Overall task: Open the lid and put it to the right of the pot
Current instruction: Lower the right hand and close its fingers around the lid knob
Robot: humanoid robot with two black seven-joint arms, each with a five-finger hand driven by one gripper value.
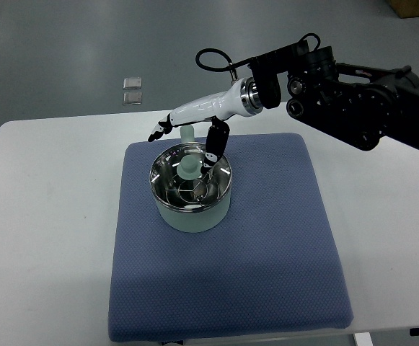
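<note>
A pale green pot (192,216) stands on a blue mat (267,252) at its back left part. A glass lid (167,176) with a steel rim and a pale green knob (188,168) lies on the pot. My right hand (183,147), white with black fingers, reaches in from the right and hovers just above the lid. Its fingers (158,131) stretch out to the left and its thumb (212,150) points down beside the knob's right side. The hand is open and holds nothing. A pale green part (187,132) shows behind the pot, partly hidden by the hand.
The mat lies on a white table (50,216). The mat to the right of the pot is bare blue cloth. Two small square packets (132,90) lie on the grey floor beyond the table's far edge. My black right arm (360,101) crosses the upper right.
</note>
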